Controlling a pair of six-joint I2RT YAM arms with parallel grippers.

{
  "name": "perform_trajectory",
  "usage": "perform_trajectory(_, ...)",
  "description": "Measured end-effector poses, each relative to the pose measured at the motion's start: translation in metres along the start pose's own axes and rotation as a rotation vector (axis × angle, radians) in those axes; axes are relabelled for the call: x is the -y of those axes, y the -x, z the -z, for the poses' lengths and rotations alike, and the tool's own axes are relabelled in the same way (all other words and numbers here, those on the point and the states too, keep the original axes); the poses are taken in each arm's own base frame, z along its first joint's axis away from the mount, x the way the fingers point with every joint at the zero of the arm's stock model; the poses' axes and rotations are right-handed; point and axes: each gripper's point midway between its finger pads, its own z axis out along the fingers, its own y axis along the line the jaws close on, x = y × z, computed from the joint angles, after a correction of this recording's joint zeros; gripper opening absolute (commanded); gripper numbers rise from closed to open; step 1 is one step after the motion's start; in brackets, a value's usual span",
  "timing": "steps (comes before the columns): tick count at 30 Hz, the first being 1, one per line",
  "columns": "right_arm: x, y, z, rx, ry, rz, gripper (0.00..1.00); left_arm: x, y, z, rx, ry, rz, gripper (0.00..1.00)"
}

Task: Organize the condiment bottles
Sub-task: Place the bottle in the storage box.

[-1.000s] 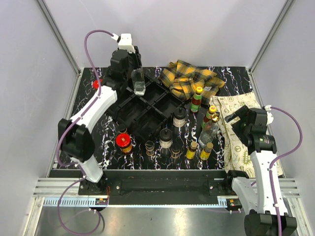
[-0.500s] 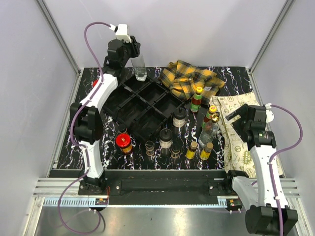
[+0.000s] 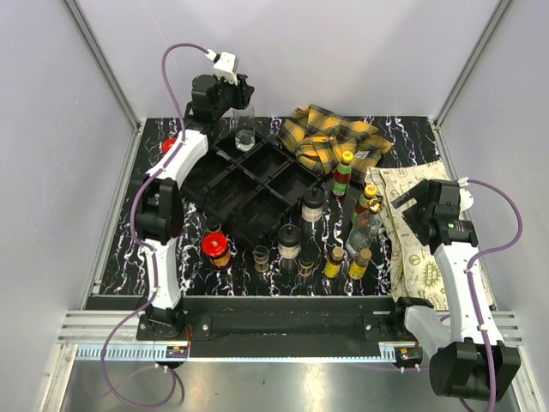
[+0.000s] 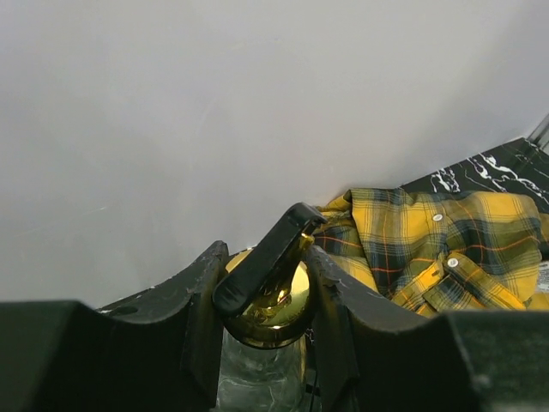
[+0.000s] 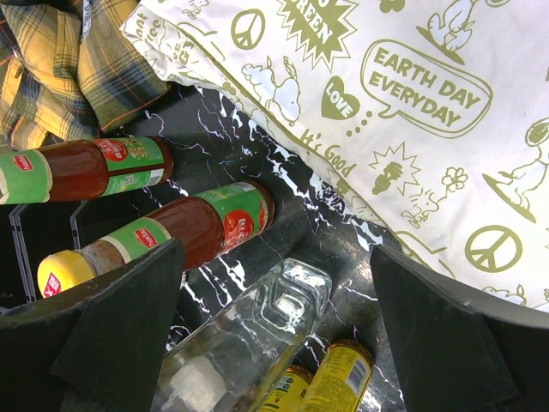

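Moved farther back: left gripper [image 4: 264, 276], clenched on gold-spouted glass bottle [image 3: 244, 136], far corner of black divided tray [image 3: 257, 187] just below. We'd lower it upright before releasing. Right gripper [image 5: 279, 309] spread, empty.

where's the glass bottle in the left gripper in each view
Top external: clear glass bottle at upper left, at the black tray's far corner.
Left wrist: bottom centre, gold top clamped in the left gripper.
Right wrist: not in it.
Shared landmark: yellow plaid cloth, seen in all three.
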Motion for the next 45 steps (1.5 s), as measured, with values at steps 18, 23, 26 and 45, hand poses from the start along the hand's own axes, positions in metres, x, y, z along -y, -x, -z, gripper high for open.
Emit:
perform_trajectory(18, -0.002, 0.000, -0.003, -0.001, 0.001, -0.018, 1.00, -0.003, -0.038, -0.018, 0.025, -0.034, -0.030, 0.99)
perform_trajectory(23, -0.005, 0.003, -0.003, 0.007, 0.011, -0.026, 1.00, -0.005, -0.038, -0.018, 0.052, -0.022, -0.036, 0.99)
perform_trajectory(26, -0.005, 0.002, -0.003, 0.005, 0.009, -0.027, 1.00, -0.009, -0.040, -0.018, 0.054, -0.002, -0.035, 0.99)
perform_trajectory(45, 0.004, 0.010, 0.010, 0.062, -0.002, -0.005, 1.00, 0.006, 0.127, 0.079, 0.292, 0.098, -0.017, 0.99)
